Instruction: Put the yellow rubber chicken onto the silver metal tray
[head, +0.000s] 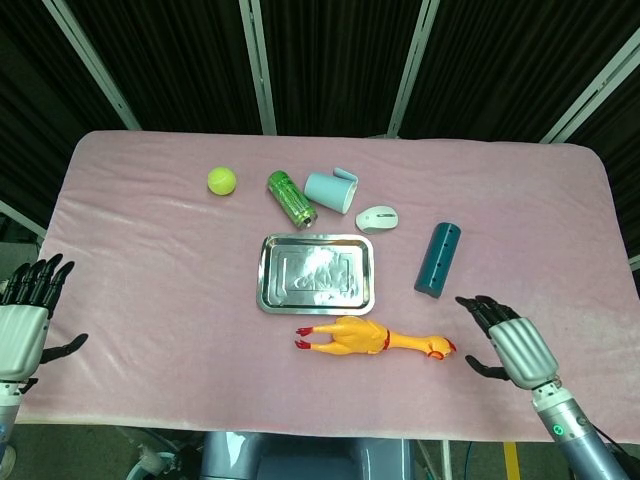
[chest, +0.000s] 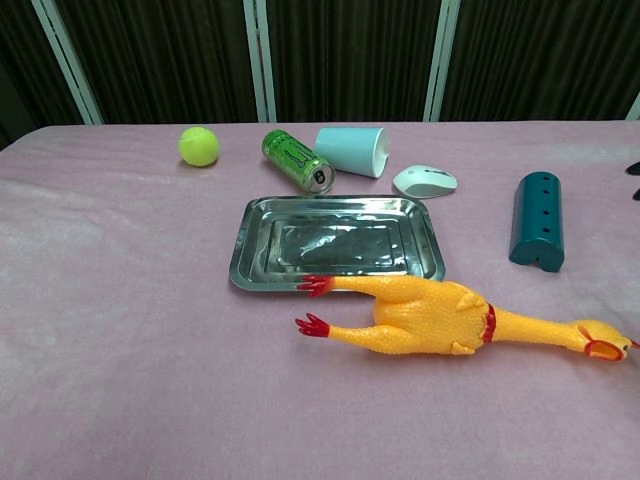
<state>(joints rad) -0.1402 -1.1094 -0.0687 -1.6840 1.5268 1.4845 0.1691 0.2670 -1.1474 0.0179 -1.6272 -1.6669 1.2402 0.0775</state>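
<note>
The right hand (head: 510, 342) is seen with fingers spread, holding nothing. The yellow rubber chicken (head: 374, 339) lies just left of it, the silver metal tray (head: 315, 274) beyond.

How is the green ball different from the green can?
The green ball is round, plain and yellow-green; the green can is a long tube, darker green, with markings. The ball sits alone toward the left, while the can lies tipped over beside the blue cup. Both rest on the pink cloth behind the tray.

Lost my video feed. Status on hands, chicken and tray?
Both robot hands open: left at the table edge, right beside the chicken's head. Chicken on cloth, not on tray. Tray bare.
</note>
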